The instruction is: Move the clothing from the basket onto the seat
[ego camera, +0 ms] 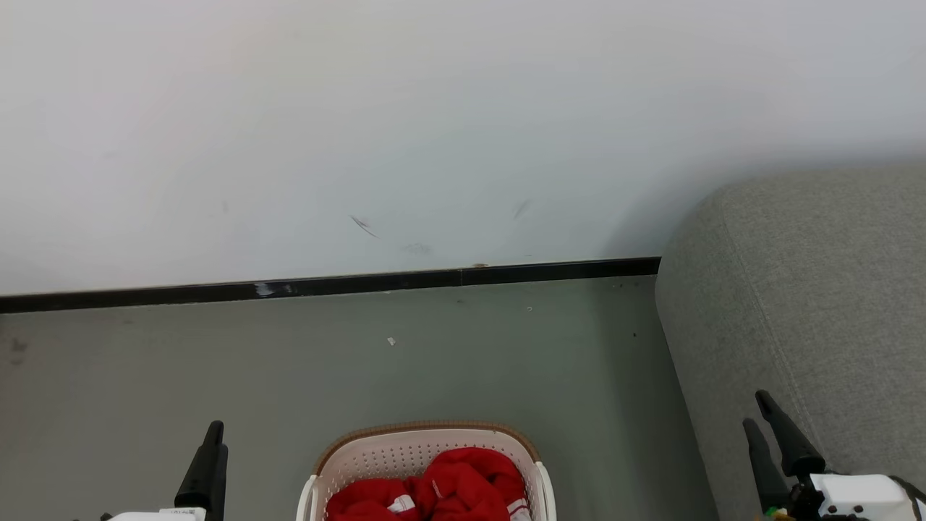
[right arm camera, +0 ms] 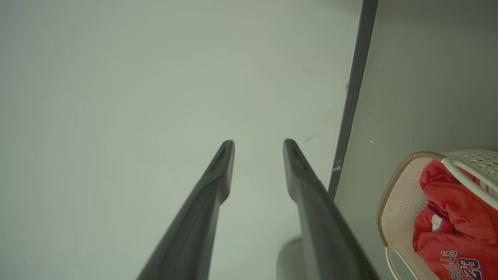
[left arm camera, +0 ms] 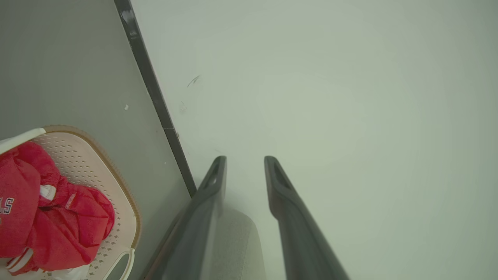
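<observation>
The cream basket (ego camera: 427, 428) stands on the floor at the bottom middle of the head view, with the red clothing (ego camera: 456, 486) heaped inside it. The grey seat (ego camera: 810, 304) fills the right side. My left gripper (ego camera: 210, 452) is to the left of the basket. My right gripper (ego camera: 756, 410) hangs in front of the seat's side. In the left wrist view my left gripper (left arm camera: 243, 163) is open and empty, pointing at the wall, with the basket (left arm camera: 116, 174) and clothing (left arm camera: 58, 217) off to its left. My right gripper (right arm camera: 258, 146) is likewise open and empty, the basket (right arm camera: 404, 194) and clothing (right arm camera: 455, 217) to its right.
A white wall (ego camera: 434, 130) rises behind the basket, with a black baseboard (ego camera: 325, 284) along its foot. Grey floor (ego camera: 470, 362) lies between wall, basket and seat. A small white scrap (ego camera: 391, 341) lies on the floor.
</observation>
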